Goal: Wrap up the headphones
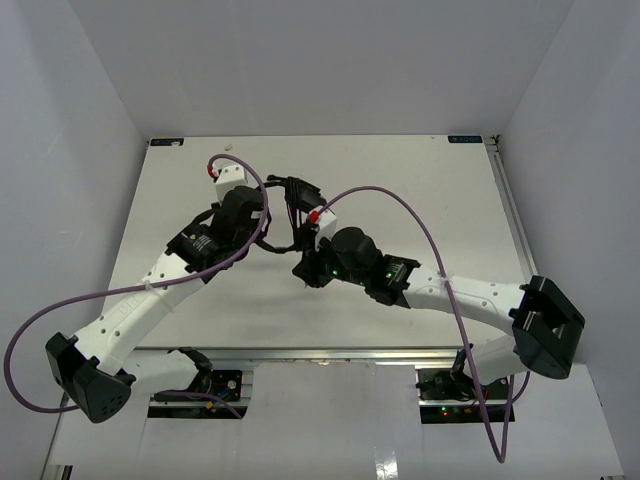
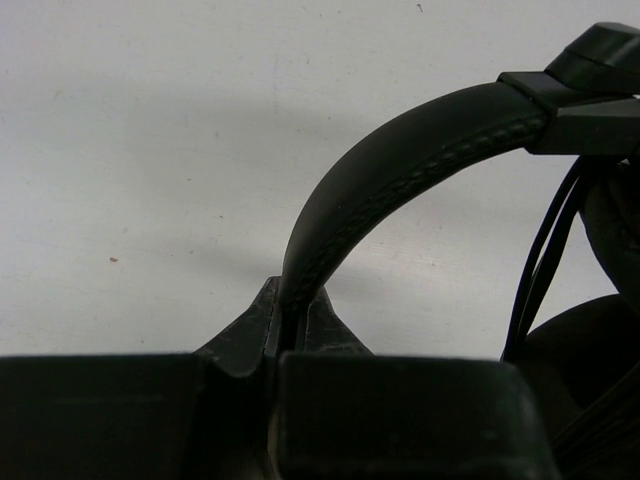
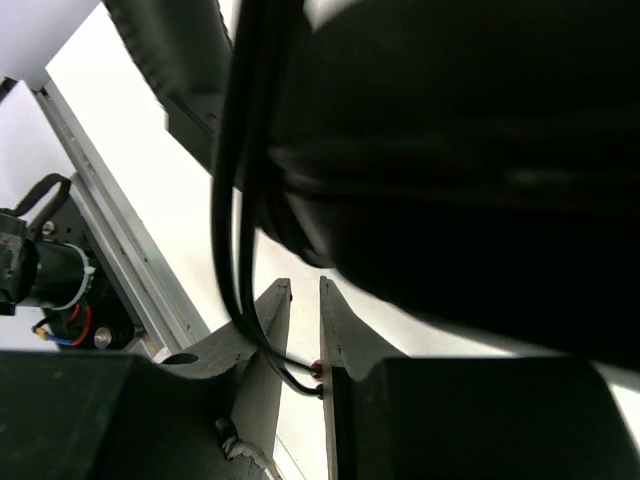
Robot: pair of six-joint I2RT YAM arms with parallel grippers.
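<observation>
White table (image 1: 420,180) centre: left hand (image 2: 293,300) clamps the headphones' (image 3: 450,150) probably springy headband (image 2: 400,170); right hand (image 3: 305,285) straddles their limp cable (image 3: 232,200), grip unclear.

headphones (image 1: 297,200) held above desk (image 1: 430,190), centre | left pincer (image 2: 293,300) on headband (image 2: 400,170), left of earcup (image 2: 600,340) | right pincer (image 3: 303,300) at near side, just before earcup | cable (image 3: 235,200) runs between right pincer's fingers (image 3: 335,330)

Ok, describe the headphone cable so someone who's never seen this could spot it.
Start above the middle of the white table, where the black headphones are. Their cable is the thin black strands dropping into the right gripper. Unlike the thick purple robot cables, it's slender and black.
</observation>
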